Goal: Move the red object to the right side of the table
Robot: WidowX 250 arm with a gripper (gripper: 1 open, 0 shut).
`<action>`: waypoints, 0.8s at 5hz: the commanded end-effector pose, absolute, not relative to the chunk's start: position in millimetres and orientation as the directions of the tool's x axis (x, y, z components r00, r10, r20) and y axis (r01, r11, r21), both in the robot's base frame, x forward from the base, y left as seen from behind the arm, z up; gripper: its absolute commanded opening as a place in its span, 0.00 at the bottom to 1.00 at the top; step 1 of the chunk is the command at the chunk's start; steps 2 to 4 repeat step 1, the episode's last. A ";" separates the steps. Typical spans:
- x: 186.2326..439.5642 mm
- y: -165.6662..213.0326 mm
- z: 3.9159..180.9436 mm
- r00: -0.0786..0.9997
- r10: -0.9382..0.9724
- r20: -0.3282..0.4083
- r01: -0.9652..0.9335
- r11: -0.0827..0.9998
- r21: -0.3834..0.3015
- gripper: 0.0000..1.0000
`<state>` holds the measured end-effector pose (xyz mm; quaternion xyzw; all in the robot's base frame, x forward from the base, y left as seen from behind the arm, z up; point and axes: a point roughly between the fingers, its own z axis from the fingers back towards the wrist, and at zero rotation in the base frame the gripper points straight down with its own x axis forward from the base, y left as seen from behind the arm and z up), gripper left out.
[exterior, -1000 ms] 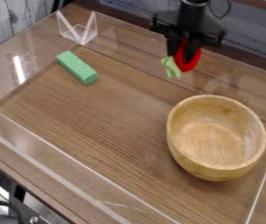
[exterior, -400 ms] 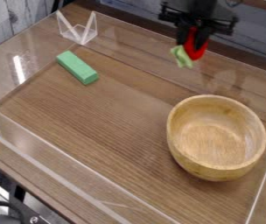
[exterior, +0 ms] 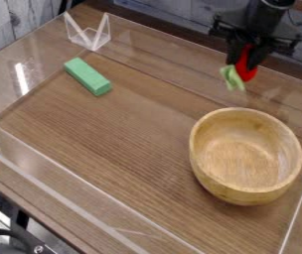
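Note:
The red object (exterior: 246, 65), a small rounded toy fruit with a light green leafy stub (exterior: 230, 77) at its lower end, hangs above the brown wood-grain table (exterior: 127, 139) near the far right. My gripper (exterior: 250, 58) points steeply down and is shut on it, the dark fingers on either side of the red body. The fruit is lifted off the tabletop, a little beyond the far rim of the wooden bowl.
A large wooden bowl (exterior: 246, 154) stands at the right of the table. A green rectangular block (exterior: 87, 76) lies at the far left. Low clear acrylic walls (exterior: 48, 189) border the tabletop, with a clear stand (exterior: 87, 33) at the far left corner.
My gripper has carried the red object to the right along the far side of the table, still lifted. The bowl and the green block have stayed put.

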<state>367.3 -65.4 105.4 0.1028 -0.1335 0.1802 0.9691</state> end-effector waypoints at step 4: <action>373.9 -81.8 121.2 0.867 0.359 0.345 -0.421 0.898 0.126 0.00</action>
